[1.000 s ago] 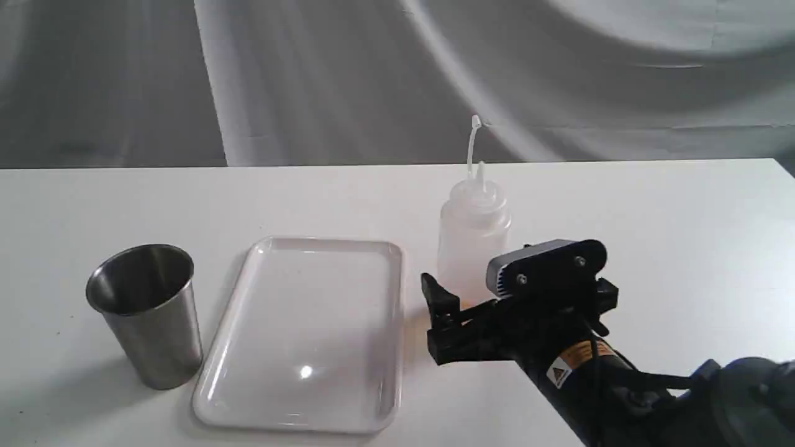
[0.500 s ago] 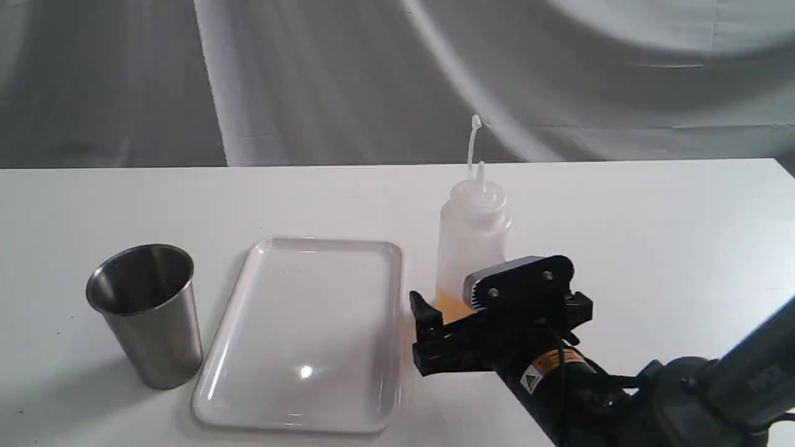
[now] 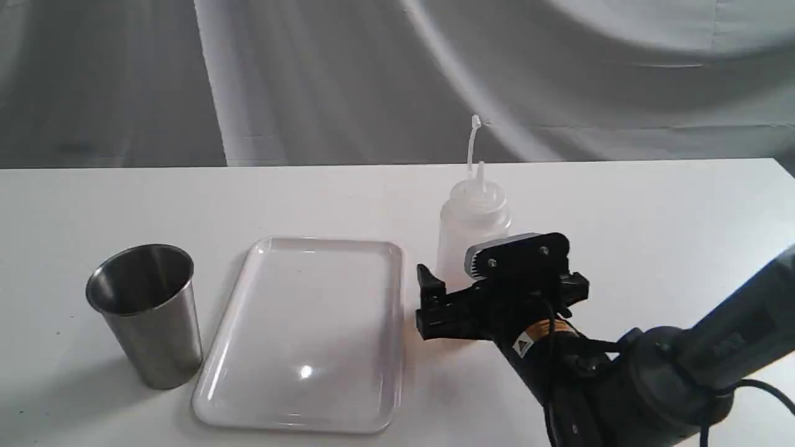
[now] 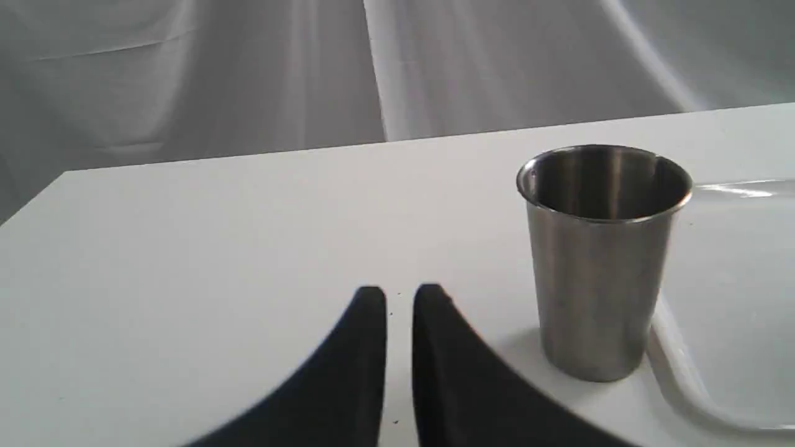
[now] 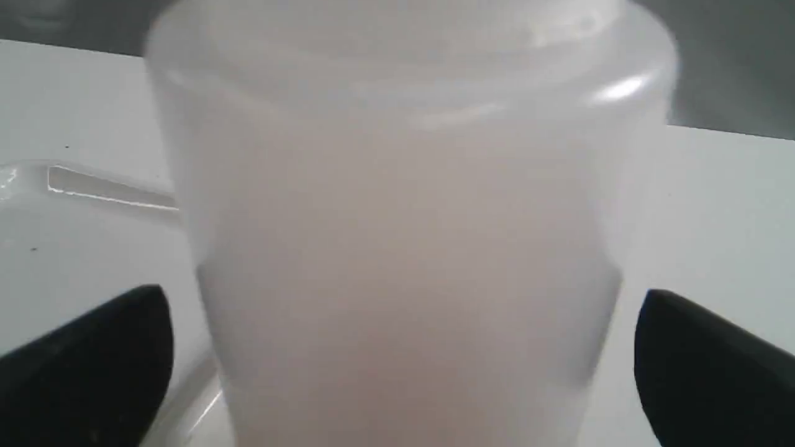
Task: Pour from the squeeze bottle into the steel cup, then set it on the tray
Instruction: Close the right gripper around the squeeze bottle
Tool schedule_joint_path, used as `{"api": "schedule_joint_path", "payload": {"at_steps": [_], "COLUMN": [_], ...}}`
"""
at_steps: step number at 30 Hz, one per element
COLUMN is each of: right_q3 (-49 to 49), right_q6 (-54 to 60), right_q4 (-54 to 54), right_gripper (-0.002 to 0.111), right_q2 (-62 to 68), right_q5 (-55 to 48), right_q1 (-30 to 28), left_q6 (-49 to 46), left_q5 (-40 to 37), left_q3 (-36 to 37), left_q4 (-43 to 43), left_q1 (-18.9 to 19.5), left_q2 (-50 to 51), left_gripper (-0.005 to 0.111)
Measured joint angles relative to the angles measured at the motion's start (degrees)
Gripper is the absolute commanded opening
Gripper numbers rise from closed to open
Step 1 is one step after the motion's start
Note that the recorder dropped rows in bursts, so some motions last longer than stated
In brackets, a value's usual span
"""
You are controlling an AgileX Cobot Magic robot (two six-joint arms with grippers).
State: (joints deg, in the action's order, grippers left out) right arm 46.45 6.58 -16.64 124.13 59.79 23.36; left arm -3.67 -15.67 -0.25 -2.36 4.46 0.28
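Observation:
The squeeze bottle (image 3: pixel 473 217) stands upright on the table, right of the tray (image 3: pixel 304 335), with its cap strap sticking up. My right gripper (image 3: pixel 487 287) is open around the bottle's lower body and hides the liquid. In the right wrist view the bottle (image 5: pixel 404 236) fills the space between the two black fingers (image 5: pixel 93 366), with a gap on each side. The steel cup (image 3: pixel 146 313) stands upright left of the tray. In the left wrist view my left gripper (image 4: pixel 399 304) is shut on nothing, well above the table beside the cup (image 4: pixel 602 261).
The white table (image 3: pixel 652 217) ends at a back edge before a grey draped cloth (image 3: pixel 310 81). The tray's rim (image 4: pixel 683 385) lies right against the cup's base. My right arm (image 3: pixel 671 385) comes in from the lower right corner. The left arm is out of the exterior view.
My right gripper has moved left and further in toward the bottle, so its open fingers now straddle the bottle's lower body. Bottle, cup and tray have stayed put.

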Motion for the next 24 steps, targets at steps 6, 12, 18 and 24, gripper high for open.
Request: {"api": "schedule_joint_path", "payload": {"at_steps": [6, 12, 18, 24], "right_q3": [2.0, 2.2, 2.2, 4.3], "right_q6": [0.1, 0.1, 0.0, -0.1], "right_q4": [1.2, 2.2, 4.2, 4.6], "right_gripper": [0.105, 0.105, 0.105, 0.105], "right_q2": [1.5, 2.9, 4.8, 5.4], "right_q5": [-1.2, -1.2, -1.0, -0.9], "right_q1": [-1.0, -1.1, -1.1, -1.8], "left_q6": [0.0, 0.0, 0.0, 0.0], "left_q5": [0.0, 0.0, 0.0, 0.0], "left_q3": [0.0, 0.0, 0.0, 0.0], "left_q4": [0.0, 0.0, 0.0, 0.0], "left_q1": [0.0, 0.0, 0.0, 0.0], "left_q2": [0.0, 0.0, 0.0, 0.0], "left_gripper": [0.008, 0.008, 0.008, 0.008]}}
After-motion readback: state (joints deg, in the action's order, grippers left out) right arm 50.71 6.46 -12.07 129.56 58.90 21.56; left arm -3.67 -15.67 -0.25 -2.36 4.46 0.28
